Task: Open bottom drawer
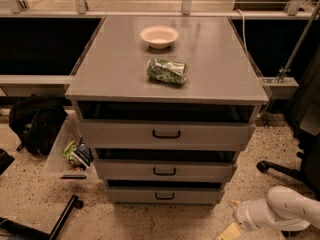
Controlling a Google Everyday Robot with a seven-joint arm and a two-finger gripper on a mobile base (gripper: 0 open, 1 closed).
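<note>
A black backpack lies on the floor left of the grey cabinet. The bottom drawer sits lowest in the cabinet's front, under two taller drawers. A bowl stands near the top's back edge, with a crumpled green packet mid-top. The gripper hangs low off the cabinet's front right corner; whether it is open or closed, I cannot tell.

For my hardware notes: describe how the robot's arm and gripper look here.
The arm is a smooth, rounded white shell, thick and tube-like, with a ringed joint at its end. No cables or markings show. The gripper, a pale yellowish piece, sits at the picture's bottom edge, to the lower right of the bottom drawer.
</note>
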